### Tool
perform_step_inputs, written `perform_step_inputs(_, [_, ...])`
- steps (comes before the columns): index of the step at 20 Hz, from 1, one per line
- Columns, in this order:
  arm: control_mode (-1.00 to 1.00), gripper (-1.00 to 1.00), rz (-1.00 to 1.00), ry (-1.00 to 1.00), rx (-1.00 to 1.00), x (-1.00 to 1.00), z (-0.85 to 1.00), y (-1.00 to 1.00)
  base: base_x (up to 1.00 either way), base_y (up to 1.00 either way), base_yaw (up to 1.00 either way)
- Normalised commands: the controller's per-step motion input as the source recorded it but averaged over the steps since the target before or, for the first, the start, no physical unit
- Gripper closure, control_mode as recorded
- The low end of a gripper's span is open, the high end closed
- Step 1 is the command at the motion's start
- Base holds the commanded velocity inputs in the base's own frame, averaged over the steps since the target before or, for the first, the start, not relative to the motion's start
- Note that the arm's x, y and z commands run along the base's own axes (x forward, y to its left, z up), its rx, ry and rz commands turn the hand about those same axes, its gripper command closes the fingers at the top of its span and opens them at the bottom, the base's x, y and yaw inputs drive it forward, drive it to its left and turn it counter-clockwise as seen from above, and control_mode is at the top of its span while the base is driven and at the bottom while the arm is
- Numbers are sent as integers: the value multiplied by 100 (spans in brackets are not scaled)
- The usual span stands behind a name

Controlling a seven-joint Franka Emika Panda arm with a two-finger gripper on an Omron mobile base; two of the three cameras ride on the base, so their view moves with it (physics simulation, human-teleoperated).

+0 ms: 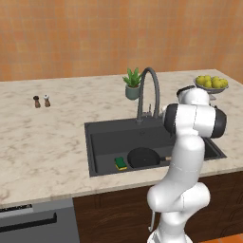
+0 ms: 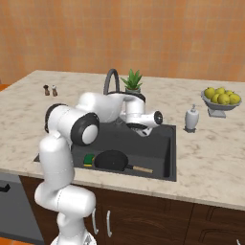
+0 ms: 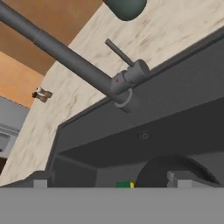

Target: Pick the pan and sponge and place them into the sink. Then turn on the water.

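In the left base view the arm's own elbow and forearm cover the right part of the sink (image 1: 102,130) and hide the hand altogether. In the right base view the gripper (image 2: 143,131) shows only as a dark underside below the white hand, and its fingers are too small to separate there. In the hand view the two finger tips (image 3: 40,180) stand far apart at the bottom, so the pincer is wide and holds nothing.

The pan (image 2: 111,160) lies on the basin floor near the front wall, its thin handle (image 2: 139,169) running along that wall; in the hand view only the top arc of its rim shows. The sponge (image 1: 120,163) lies in the basin's front left area, just beside the pan; whether they touch cannot be told.

The pincer hovers above the basin near its rear wall, well apart from both pan and sponge, with the faucet (image 3: 65,61) base and its thin lever (image 3: 119,53) ahead of it on the sink's (image 1: 42,142) dark rear ledge.
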Motion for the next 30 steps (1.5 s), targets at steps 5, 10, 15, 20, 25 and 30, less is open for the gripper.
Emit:
perform_step_inputs(5, [-100, -100, 0, 0, 0, 51, -1, 0, 0, 0, 0])
perform_step_inputs(10, [-100, -100, 0, 0, 2, 42, -4, 0, 0, 0, 0])
perform_step_inputs(15, [-100, -100, 0, -6, 0, 23, -25, 10, 0, 0, 0])
perform_step_inputs(20, [-100, -100, 0, -8, 0, 2, -21, 25, 0, 0, 0])
perform_step_inputs(25, [-100, -100, 0, -2, 2, 14, 0, 5, 0, 0, 0])
perform_step_inputs(30, [-100, -100, 0, 0, 1, 37, 0, 0, 0, 0, 0])
